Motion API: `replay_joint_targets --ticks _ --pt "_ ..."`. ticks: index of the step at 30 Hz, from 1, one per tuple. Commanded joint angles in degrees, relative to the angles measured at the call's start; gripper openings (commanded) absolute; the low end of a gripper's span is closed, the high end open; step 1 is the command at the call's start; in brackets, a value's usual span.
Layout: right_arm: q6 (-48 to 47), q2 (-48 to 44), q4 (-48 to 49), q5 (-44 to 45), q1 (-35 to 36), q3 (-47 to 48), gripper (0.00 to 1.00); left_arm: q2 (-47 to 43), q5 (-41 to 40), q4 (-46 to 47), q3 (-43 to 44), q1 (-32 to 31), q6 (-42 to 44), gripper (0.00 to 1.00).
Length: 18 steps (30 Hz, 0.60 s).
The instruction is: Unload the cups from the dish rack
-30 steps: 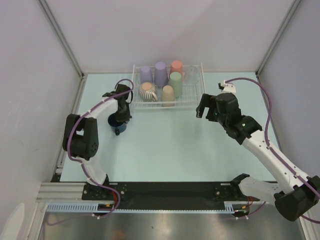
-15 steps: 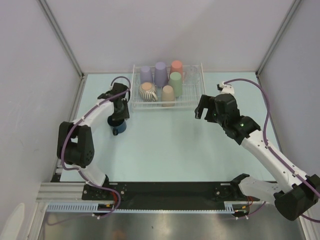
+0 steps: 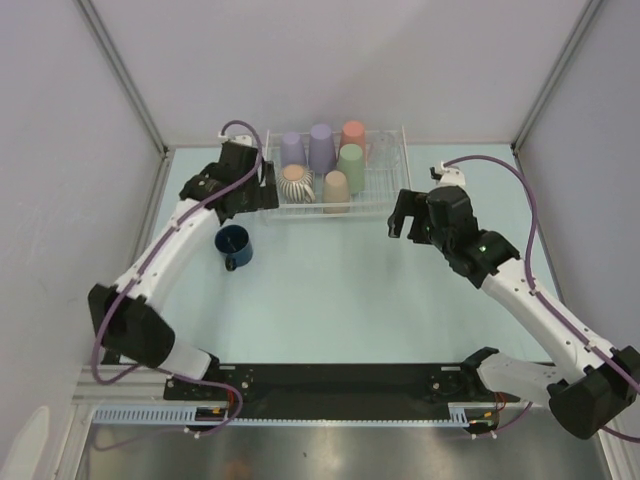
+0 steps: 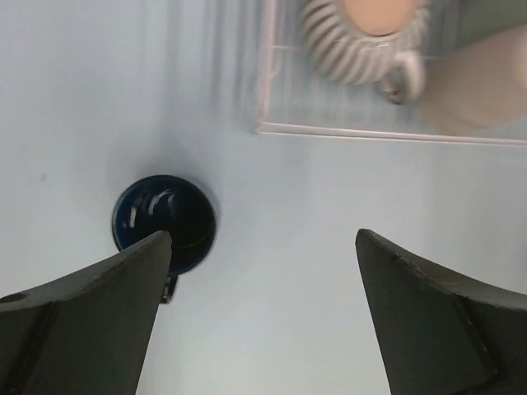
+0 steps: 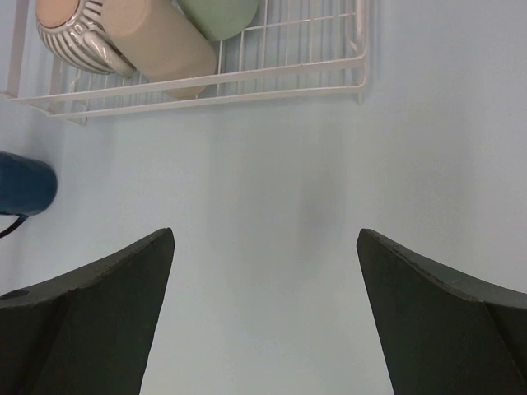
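While navy mug point(image 3: 233, 245) stands on table point(image 3: 330, 290) left of centre, my left gripper point(image 4: 259, 239) and right gripper point(image 5: 263, 234) gape wide, empty. Seven cups point(image 3: 322, 150) sit in dish rack point(image 3: 388, 190), upper centre; left gripper hangs close, so I risk snagging its wire.

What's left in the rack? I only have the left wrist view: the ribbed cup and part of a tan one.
Observer: Seven in all. Beyond those two are a short lavender cup, a taller lavender cup, a salmon cup, a green cup and a clear glass cup.
Operator: And the right gripper?
Observer: The right gripper hangs open and empty by the dish rack's near right corner.
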Motion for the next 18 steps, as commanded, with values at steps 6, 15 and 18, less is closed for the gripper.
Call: replay_joint_targets --ticks 6,15,18 --pt "0.57 2.64 11.40 -13.73 -0.20 2.35 1.00 -23.88 20.28 18.32 -12.51 -0.56 -5.54 1.00" --pt "12.04 15.55 24.56 -23.11 -3.03 9.93 0.95 -32.77 27.17 22.04 -23.43 -1.00 -10.12 1.00" --pt "-0.44 26.53 8.90 -2.47 4.35 22.35 0.99 -34.35 22.44 18.45 -24.40 -2.57 -8.98 1.00"
